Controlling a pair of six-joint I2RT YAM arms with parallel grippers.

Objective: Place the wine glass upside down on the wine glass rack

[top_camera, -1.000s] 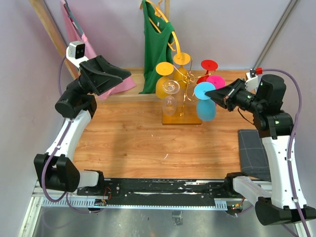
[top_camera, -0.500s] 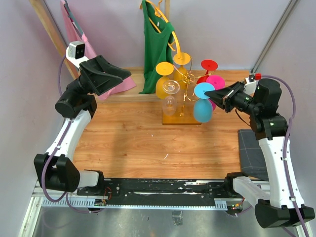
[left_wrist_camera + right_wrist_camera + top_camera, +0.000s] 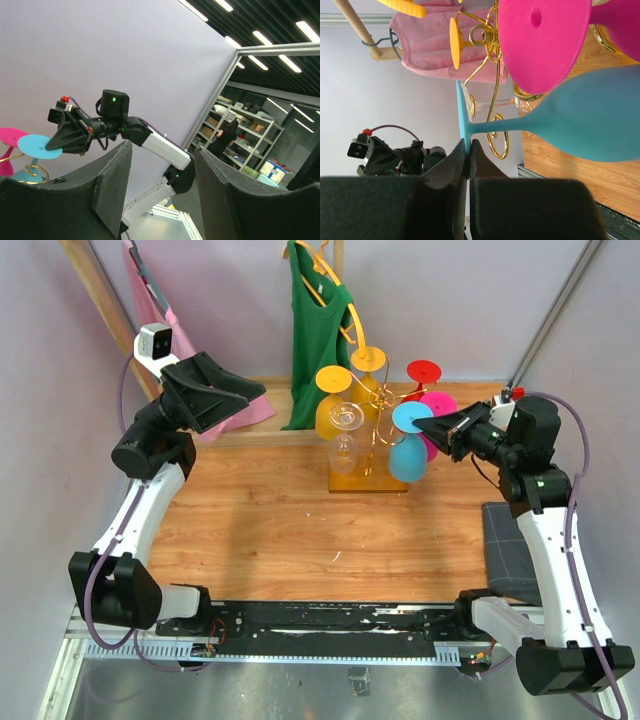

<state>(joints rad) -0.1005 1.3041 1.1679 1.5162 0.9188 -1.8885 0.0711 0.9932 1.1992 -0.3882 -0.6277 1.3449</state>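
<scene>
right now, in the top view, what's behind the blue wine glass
Behind the blue wine glass are a pink glass and, farther back, a red glass, at the gold rack. The right end effector covers part of the pink one.

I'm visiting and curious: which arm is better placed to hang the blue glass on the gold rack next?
Right. The right tool grips the blue glass by its foot, bowl down, at the gold rack; the left tool hangs open, empty, far off.
</scene>
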